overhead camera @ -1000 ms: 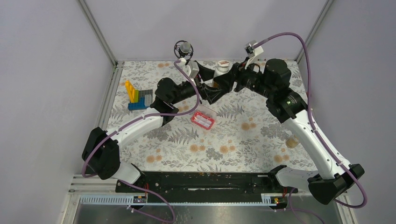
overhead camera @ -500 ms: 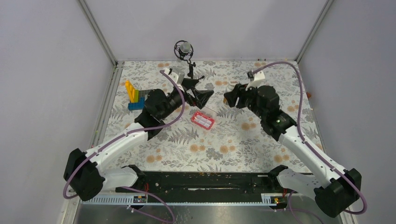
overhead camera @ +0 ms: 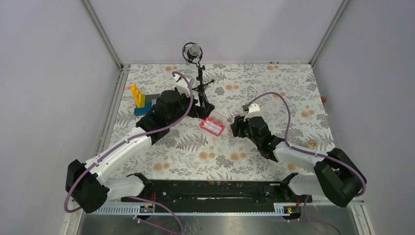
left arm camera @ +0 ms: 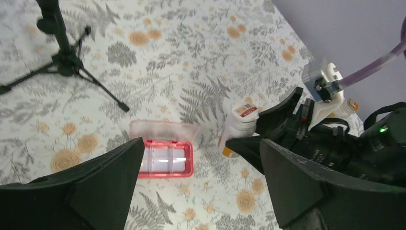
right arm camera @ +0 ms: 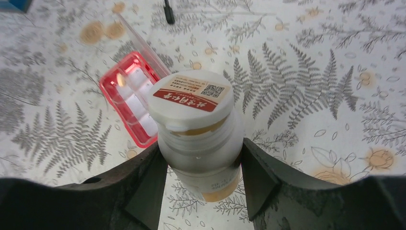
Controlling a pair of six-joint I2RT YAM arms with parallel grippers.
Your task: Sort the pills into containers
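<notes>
Released by the now-open left gripper (left arm camera: pixel 201 148), the white-capped orange-labelled bottle (right arm camera: pixel 194 143) is lowered, clenched in the right gripper (right arm camera: pixel 203 165), beside the flat pink compartment box (left arm camera: pixel 162 174) for sorting.

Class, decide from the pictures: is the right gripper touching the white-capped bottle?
Touching. In the right wrist view, both fingers of the right gripper press against the sides of the white-capped bottle.

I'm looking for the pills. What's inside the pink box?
Its clear lid is open. Inside the pink box are white compartments, with a pale yellowish pill in one end compartment. In the right wrist view the white-capped bottle hides one edge.
</notes>
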